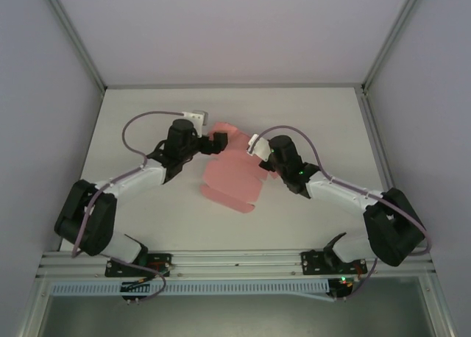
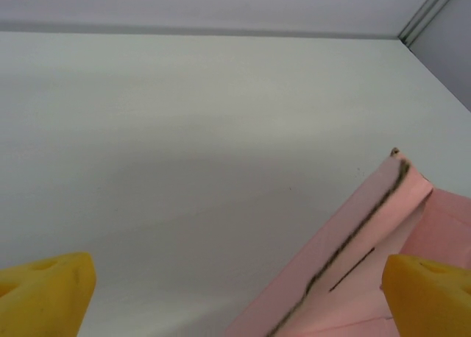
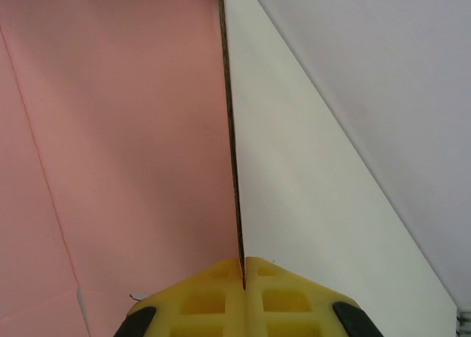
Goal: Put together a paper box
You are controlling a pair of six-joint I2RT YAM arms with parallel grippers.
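Note:
The paper box (image 1: 234, 174) is a pink die-cut card held up over the white table, with one flap raised at its far end. My right gripper (image 1: 260, 149) is at the card's right edge. In the right wrist view its yellow pads (image 3: 213, 296) are shut on the thin edge of the paper box (image 3: 118, 131), which stands edge-on between them. My left gripper (image 1: 212, 142) is at the card's far left flap. Its yellow fingertips (image 2: 44, 293) stand wide open, and a folded edge of the paper box (image 2: 368, 241) lies just inside the right fingertip, not gripped.
The white table (image 1: 147, 112) is walled on three sides by pale panels with metal corner posts (image 1: 73, 39). A rail (image 1: 235, 262) runs along the near edge by the arm bases. Bare tabletop (image 2: 184, 153) lies ahead of the left gripper.

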